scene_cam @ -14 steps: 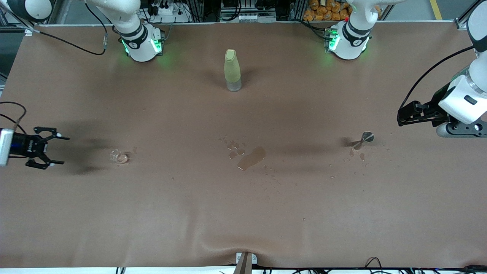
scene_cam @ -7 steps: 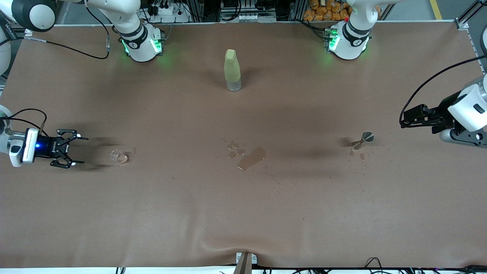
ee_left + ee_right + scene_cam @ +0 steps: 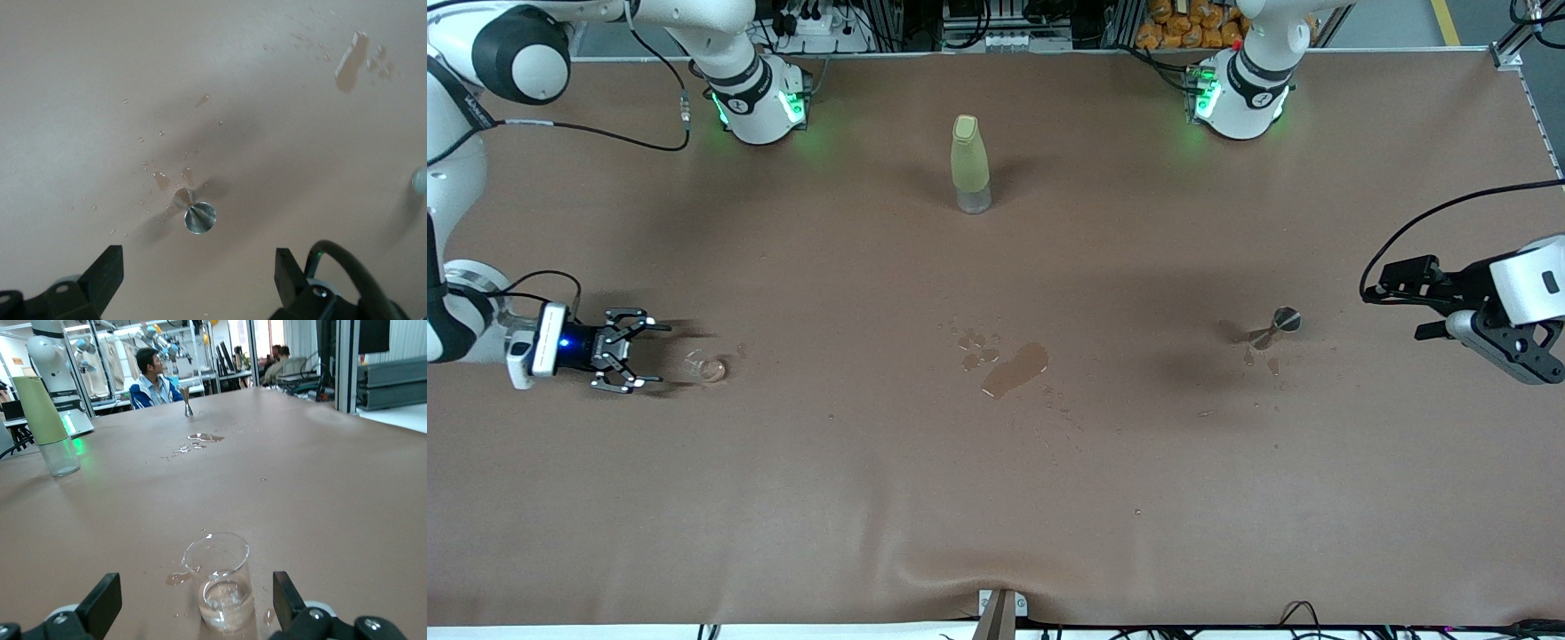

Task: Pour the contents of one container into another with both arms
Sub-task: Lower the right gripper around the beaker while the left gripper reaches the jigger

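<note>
While both arms are extended toward their own ends of the brown table [image 3: 871, 498], neither has hold of anything; the right gripper [image 3: 645, 352] sits low at the right arm's end, jaws spread wide, just beside the tiny clear glass cup [image 3: 706, 366] and not touching it; in the right wrist view the cup [image 3: 219, 581] stands upright between the two black fingertips [image 3: 100, 600], a little clear liquid in its bottom, with small wet marks on the cloth beside it. At the left arm's end, the left gripper [image 3: 1392, 293] hangs above the table near the steel jigger [image 3: 1276, 325]; the left wrist view shows its jaws wide apart, the jigger [image 3: 193, 212] standing upright on the cloth below and between them, untouched, with droplets scattered around its foot. Between cup and jigger, near the middle of the table, lies a puddle [image 3: 1014, 370] with smaller splashes beside it; farther from the front camera than the puddle, between the two robot bases, stands the tall yellow-green bottle [image 3: 969, 164], upright and capped; cup and jigger remain well apart.
</note>
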### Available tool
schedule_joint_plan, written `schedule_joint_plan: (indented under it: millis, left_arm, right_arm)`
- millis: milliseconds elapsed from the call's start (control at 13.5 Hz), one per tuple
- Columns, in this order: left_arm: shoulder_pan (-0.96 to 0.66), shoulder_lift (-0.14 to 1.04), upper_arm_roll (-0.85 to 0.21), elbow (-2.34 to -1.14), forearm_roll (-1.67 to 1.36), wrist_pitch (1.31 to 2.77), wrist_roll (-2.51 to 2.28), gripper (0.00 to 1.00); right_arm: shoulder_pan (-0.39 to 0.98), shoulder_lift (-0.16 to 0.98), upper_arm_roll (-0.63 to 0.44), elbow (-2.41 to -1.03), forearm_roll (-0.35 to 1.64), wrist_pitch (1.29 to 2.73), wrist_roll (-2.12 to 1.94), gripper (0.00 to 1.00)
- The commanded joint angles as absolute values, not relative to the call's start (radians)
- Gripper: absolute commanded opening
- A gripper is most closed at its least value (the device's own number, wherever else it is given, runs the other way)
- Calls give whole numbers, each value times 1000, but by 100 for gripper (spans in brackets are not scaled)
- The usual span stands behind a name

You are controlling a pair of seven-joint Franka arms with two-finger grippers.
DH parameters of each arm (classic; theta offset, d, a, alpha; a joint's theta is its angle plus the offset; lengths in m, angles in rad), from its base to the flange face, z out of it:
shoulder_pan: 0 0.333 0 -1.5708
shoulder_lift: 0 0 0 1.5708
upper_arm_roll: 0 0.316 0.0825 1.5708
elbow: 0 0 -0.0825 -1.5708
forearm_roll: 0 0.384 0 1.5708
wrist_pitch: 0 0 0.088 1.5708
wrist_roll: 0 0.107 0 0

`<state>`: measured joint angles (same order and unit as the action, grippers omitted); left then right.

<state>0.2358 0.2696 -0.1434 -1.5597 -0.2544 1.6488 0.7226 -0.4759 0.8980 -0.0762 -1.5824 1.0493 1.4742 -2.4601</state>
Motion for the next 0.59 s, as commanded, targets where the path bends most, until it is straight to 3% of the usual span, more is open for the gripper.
schedule_joint_plan:
  millis: [0,518]
  left_arm:
    - [247,305,-152,-1569,-300,1647,980,100]
    - [336,403,-150,-1615,-549,1674,1612,100]
  right_arm:
    - [-479,943,-68,-1572,1092,1450,-2538,100]
    - [-459,989,-46,-1554,1166,1460,-2594,100]
